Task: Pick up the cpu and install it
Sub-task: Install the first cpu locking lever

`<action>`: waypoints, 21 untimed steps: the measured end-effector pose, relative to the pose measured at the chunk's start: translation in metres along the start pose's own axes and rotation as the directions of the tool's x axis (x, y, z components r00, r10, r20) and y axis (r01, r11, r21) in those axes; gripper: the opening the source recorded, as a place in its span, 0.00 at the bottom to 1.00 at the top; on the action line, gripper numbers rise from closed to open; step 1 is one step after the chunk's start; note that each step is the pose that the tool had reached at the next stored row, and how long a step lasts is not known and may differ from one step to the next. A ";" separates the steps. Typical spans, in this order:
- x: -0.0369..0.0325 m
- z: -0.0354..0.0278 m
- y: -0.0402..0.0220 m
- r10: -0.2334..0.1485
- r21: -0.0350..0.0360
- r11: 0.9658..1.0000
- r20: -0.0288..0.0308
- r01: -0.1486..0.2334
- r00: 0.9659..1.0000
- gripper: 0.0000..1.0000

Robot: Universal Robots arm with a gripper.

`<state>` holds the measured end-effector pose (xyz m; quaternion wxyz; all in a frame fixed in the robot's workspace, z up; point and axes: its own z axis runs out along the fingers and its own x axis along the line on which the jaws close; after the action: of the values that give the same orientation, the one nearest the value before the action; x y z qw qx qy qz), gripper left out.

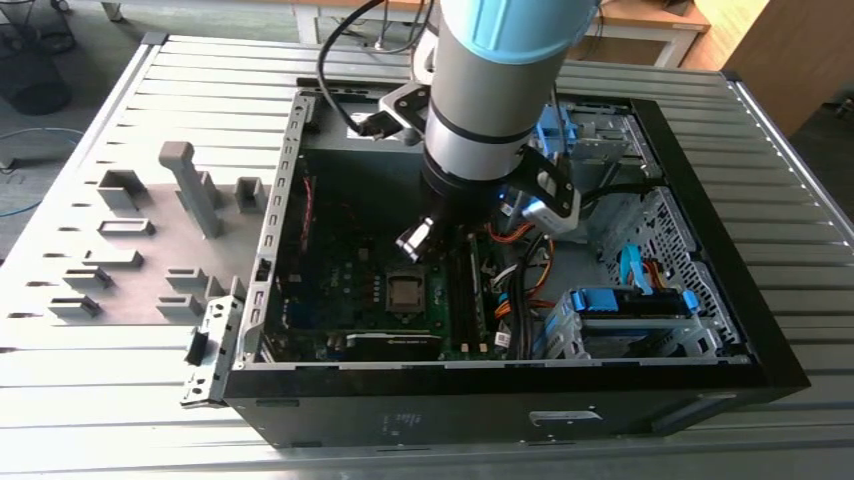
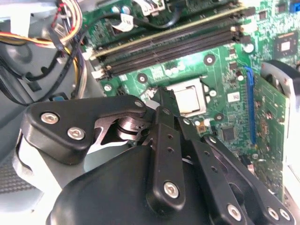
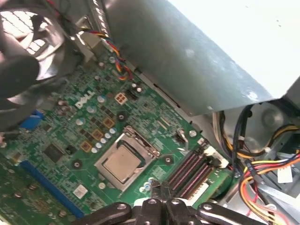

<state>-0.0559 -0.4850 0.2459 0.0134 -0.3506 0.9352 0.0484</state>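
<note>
The cpu (image 3: 123, 161) lies flat in its socket (image 3: 125, 161) near the middle of the green motherboard (image 3: 70, 136), silvery top facing up out of the open computer case (image 1: 747, 340). In the exterior view it sits toward the case's near wall, just below the arm's tip. It is square, so it has no long axis; its edges run parallel with the socket's metal frame, and nothing shows it tilted or lifted at a corner.

Your gripper (image 2: 161, 96) hangs above the board just beside the socket, on the side nearest the black memory slots (image 3: 192, 171). In the second wrist view the fingertips sit drawn close together with nothing between them; the chip is not in their grasp.

Judging from this, the chip looks seated. To do this step well, keep your approach straight down, keep the fingers square to the chip's edges, and avoid dragging across the socket frame. The bundled coloured cables (image 3: 262, 173) lie well apart from the socket, toward the grey power supply box (image 3: 197, 61).
</note>
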 end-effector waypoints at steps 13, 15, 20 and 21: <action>-0.0211 0.0027 -0.0006 0.000 0.000 1.000 0.000 0.000 1.000 0.11; -0.0234 0.0031 0.0013 0.000 0.000 1.000 0.000 0.000 1.000 0.11; -0.0248 0.0033 0.0029 0.000 -0.008 1.000 0.007 0.000 1.000 0.11; -0.0248 0.0033 0.0030 0.000 -0.009 1.000 0.008 0.000 1.000 0.11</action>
<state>-0.0392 -0.4662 0.2444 0.0155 -0.3505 0.9349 0.0538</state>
